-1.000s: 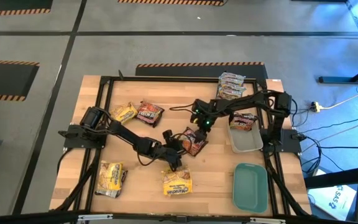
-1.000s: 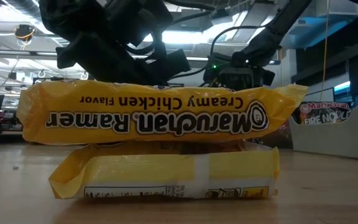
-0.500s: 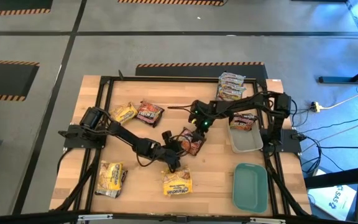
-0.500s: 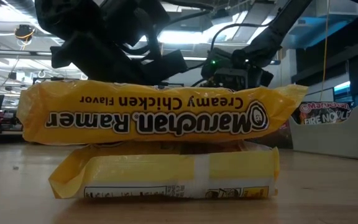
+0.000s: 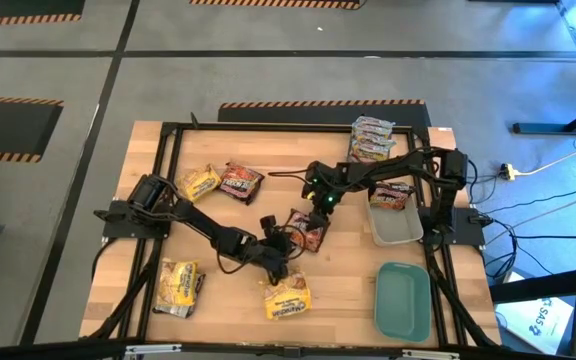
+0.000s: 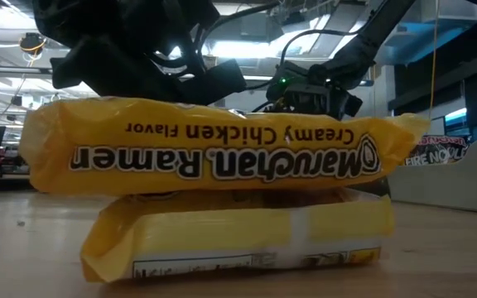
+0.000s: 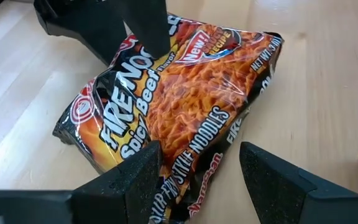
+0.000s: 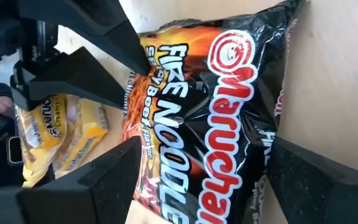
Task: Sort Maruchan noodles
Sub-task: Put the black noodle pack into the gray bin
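A dark Fire Noodles packet (image 5: 308, 228) lies flat on the table's middle. My left gripper (image 7: 197, 168) is open at the packet's near-left end, with the packet's corner (image 7: 179, 199) between its fingers. My right gripper (image 8: 204, 180) is open over the packet's far end, its fingers wide on either side. Two yellow Maruchan packets (image 5: 286, 297) lie stacked near the front edge, just beside my left arm's wrist. In the low view the top packet (image 6: 222, 145) rests on the lower one (image 6: 238, 240) and hides most of both grippers. My left gripper comes in slanting down from the table's left, and one fingertip (image 7: 143, 163) shows over the dark packet's edge; whether it touches I cannot tell. My right gripper slants down from the far right; one finger (image 7: 148, 31) stands at the packet's far end, and contact cannot be told.
Yellow packets lie at the near left (image 5: 178, 285) and far left (image 5: 200, 182), beside another dark packet (image 5: 240, 180). Silvery-pink packets (image 5: 373, 138) are stacked at the far right. A clear tray (image 5: 396, 225) holds a dark packet (image 5: 393, 195). A teal tray (image 5: 403, 300) lies near right.
The yellow stack near the front edge has slid a little toward that edge and turned slightly; in the low view it now looks larger and sits farther right. My left arm's wrist has edged toward the near edge beside it. Both grippers have stayed open.
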